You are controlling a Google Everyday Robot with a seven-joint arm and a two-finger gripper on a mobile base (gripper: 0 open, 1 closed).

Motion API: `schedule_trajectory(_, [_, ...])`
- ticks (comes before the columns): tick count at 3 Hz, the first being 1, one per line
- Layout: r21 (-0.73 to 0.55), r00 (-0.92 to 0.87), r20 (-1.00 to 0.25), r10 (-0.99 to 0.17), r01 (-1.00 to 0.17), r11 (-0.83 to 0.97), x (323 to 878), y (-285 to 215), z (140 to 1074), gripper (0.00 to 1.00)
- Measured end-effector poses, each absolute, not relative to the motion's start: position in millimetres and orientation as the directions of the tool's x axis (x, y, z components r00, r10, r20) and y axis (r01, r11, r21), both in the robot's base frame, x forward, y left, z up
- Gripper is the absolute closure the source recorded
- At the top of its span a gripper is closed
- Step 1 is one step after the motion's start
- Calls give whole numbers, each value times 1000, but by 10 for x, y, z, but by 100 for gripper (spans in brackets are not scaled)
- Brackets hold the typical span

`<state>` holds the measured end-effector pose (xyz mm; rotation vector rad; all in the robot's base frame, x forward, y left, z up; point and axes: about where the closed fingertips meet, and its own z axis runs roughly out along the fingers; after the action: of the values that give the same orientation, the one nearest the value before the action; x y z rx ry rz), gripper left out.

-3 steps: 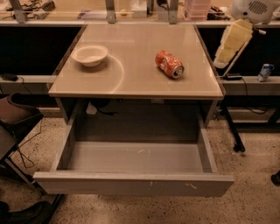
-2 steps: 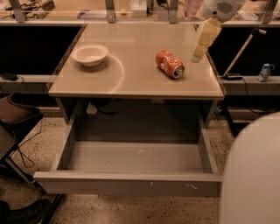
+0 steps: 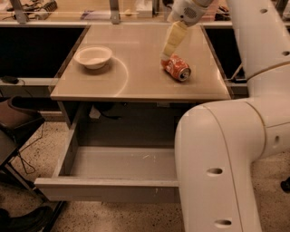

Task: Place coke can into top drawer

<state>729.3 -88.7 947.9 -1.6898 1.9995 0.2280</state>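
Hand [image 3: 166, 54] at coke can [image 3: 176, 68] lying on tabletop [image 3: 136, 79]; can't tell its grip. Probably light, dentable, rolls: take mid-body.

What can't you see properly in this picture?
- Camera view: the right part of the top drawer is hidden behind the robot's big white arm.
- Camera view: the gripper covers the far end of the coke can, which lies on the table. Whether they touch cannot be told.
- Camera view: the clutter behind the table is cut off by the top edge.
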Motion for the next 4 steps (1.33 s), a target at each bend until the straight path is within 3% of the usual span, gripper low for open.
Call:
schedule_trajectory(2, [-123,-210,-580,-787,-932,340,7614,-978,9118,0])
schedule_trajectory(4, [-96,-268,-529,-805,-924,371,7788,-867,8755,0])
